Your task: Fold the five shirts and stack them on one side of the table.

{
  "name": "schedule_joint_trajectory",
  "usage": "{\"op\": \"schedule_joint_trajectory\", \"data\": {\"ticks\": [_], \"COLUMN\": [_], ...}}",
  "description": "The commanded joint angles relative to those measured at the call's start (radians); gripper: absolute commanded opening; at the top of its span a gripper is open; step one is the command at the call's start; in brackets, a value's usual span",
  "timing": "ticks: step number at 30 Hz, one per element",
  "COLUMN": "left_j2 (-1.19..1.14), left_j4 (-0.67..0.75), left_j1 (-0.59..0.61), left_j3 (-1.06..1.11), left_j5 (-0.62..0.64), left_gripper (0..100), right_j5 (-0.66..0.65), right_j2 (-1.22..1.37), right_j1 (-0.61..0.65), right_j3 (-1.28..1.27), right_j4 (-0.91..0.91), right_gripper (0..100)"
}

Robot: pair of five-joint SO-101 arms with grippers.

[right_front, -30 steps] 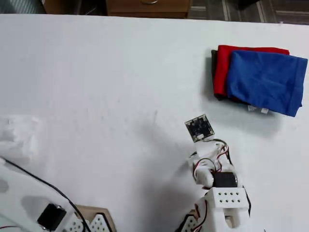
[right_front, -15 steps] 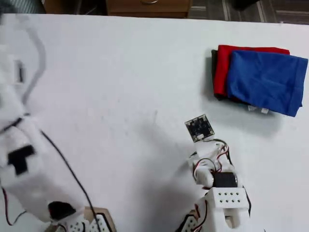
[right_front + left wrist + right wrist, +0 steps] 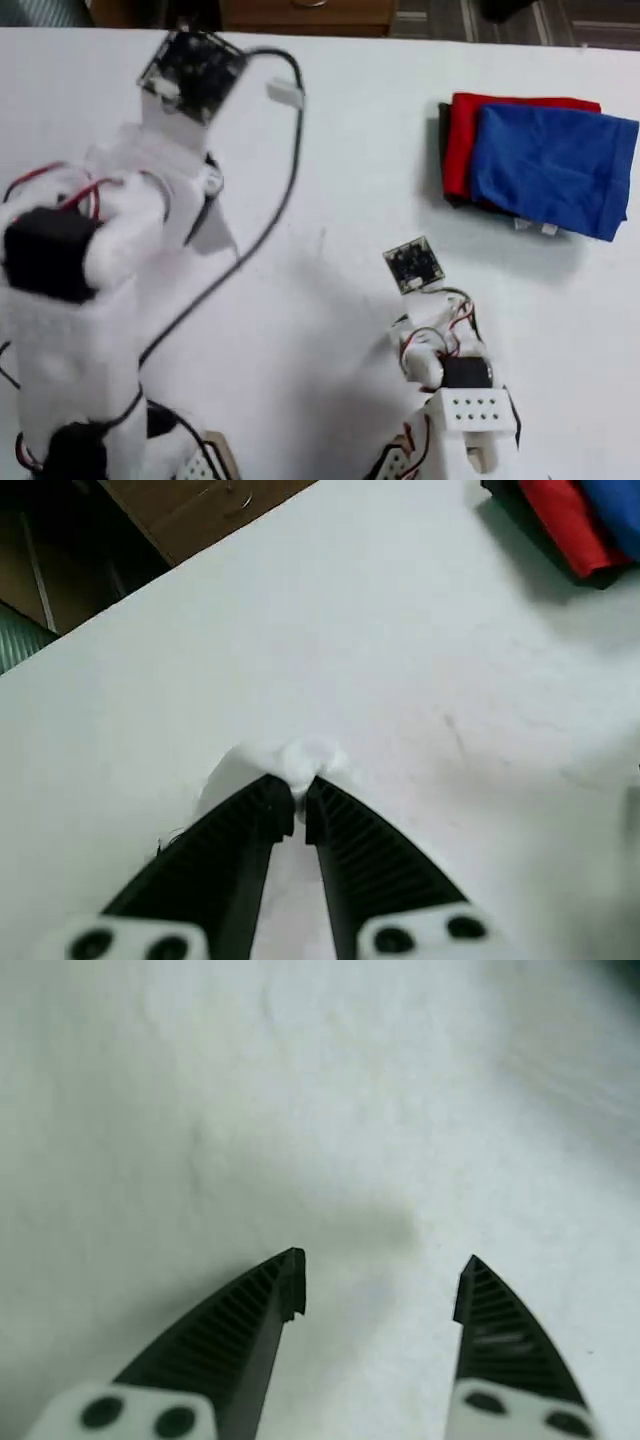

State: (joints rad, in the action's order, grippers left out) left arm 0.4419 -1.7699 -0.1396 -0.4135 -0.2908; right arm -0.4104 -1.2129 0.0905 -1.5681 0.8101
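A stack of folded shirts lies at the table's far right, with a blue shirt on top, a red shirt under it and a dark one at the bottom; the red shirt also appears in the left wrist view. My left arm rises high over the table's left side. Its left gripper is shut, pinching a small bunch of white cloth at its tips. My right gripper hangs open over the white surface with nothing between its fingers. The right arm rests at the near edge.
The white table surface stretches wide between the arms and the stack. A wooden cabinet stands beyond the far edge. The left arm's cable loops over the table's middle left.
The left arm has swung up from the near left corner toward the back left of the table. The right arm and the shirt stack have stayed still.
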Motion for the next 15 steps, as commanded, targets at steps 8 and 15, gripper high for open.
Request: {"op": "schedule_joint_trajectory", "data": {"ticks": [8, 15], "left_j2": [-0.081, -0.083], "left_j4": [0.124, 0.192], "left_j1": [-0.028, -0.005], "left_j3": [0.369, 0.403], "left_j5": [0.006, 0.003], "left_gripper": [10, 20], "right_j5": [0.008, 0.008], "right_j2": [-0.018, -0.018], "right_j1": [0.005, 0.005], "right_j3": [0.005, 0.005], "right_j4": [-0.007, -0.007], "right_gripper": [24.4, 24.4]}}
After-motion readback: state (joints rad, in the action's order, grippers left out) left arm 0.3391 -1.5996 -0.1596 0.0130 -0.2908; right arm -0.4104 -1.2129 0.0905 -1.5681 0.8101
